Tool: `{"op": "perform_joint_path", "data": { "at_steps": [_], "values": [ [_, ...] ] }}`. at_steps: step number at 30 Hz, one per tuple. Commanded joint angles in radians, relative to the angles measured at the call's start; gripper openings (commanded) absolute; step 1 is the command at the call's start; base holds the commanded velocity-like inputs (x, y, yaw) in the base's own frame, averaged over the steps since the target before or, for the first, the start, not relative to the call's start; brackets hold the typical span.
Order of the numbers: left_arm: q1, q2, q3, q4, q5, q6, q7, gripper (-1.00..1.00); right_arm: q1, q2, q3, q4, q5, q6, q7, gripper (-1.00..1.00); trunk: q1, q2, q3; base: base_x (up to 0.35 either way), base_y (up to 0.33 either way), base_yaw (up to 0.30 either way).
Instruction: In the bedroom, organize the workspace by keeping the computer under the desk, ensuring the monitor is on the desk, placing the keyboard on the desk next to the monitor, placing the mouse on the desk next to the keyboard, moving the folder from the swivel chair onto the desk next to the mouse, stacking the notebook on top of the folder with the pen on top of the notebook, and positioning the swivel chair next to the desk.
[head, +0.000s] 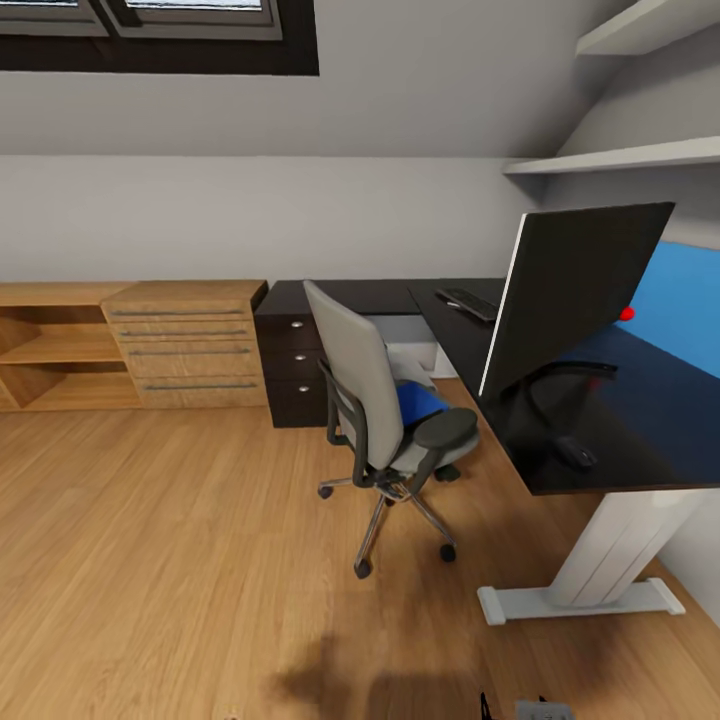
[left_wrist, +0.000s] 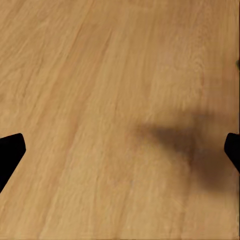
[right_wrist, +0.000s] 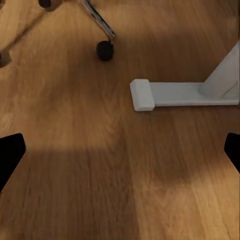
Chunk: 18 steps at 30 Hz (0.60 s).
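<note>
The swivel chair (head: 372, 398) stands on the wood floor by the desk (head: 650, 420), its grey back toward me. On its seat lies the blue folder (head: 422, 402). The monitor (head: 578, 292) stands on the glossy black top, with the keyboard (head: 468, 303) behind it and the mouse (head: 577, 454) near the front edge. A pale box under the desk behind the chair may be the computer (head: 412, 357). The notebook and pen are out of view. My left gripper (left_wrist: 120, 150) and right gripper (right_wrist: 120, 150) both hang open over bare floor, holding nothing.
A light-wood dresser (head: 188, 342) and open shelf unit (head: 50, 350) line the far wall, beside dark desk drawers (head: 295, 365). The desk's white foot (right_wrist: 170, 95) and a chair castor (right_wrist: 105, 50) lie close ahead of my right gripper. A small red object (head: 627, 313) shows against the blue panel above the desk.
</note>
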Motion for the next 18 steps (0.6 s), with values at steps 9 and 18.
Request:
{"op": "perform_joint_path", "data": {
  "at_steps": [9, 18],
  "values": [
    [0.0, 0.019, 0.0, -0.434, 0.003, 0.428, 0.013, 1.0, -0.031, 0.03, -0.007, -0.18, -0.033, 0.179, -0.002, 1.0, 0.034, -0.064, -0.029, 0.0, 0.0, 0.0],
    [0.0, 0.01, -0.003, -0.935, 0.012, 0.843, 0.064, 1.0, -0.248, 0.027, -0.005, -0.239, -0.234, 0.475, 0.0, 1.0, 0.069, -0.127, -0.057, 0.0, 0.0, 0.0]
  ]
}}
